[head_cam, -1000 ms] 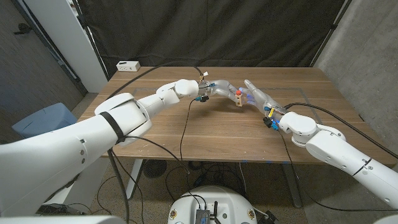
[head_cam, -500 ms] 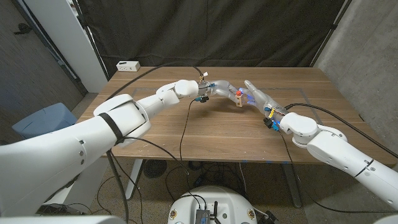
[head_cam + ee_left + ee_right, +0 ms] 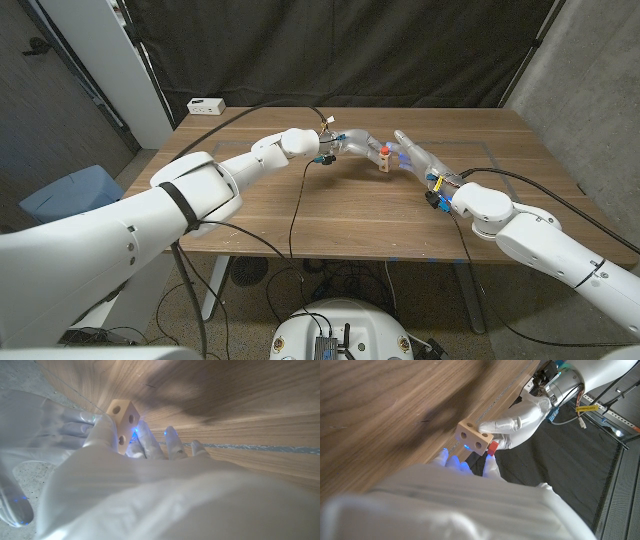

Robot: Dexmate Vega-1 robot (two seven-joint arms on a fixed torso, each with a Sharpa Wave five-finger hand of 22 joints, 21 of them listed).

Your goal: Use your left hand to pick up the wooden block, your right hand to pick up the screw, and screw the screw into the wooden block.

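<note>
Head view: both arms reach inward over the table (image 3: 330, 215) and meet at mid-table. Left hand (image 3: 358, 143) grips one wooden block (image 3: 384, 160) at its fingertips. Right hand (image 3: 415, 157), fingers extended, reaches toward one red-headed screw (image 3: 384, 148) sitting atop the block, just beyond its fingertips.

head view: even, sharp | wrist views: near hands blurred, glare
</note>
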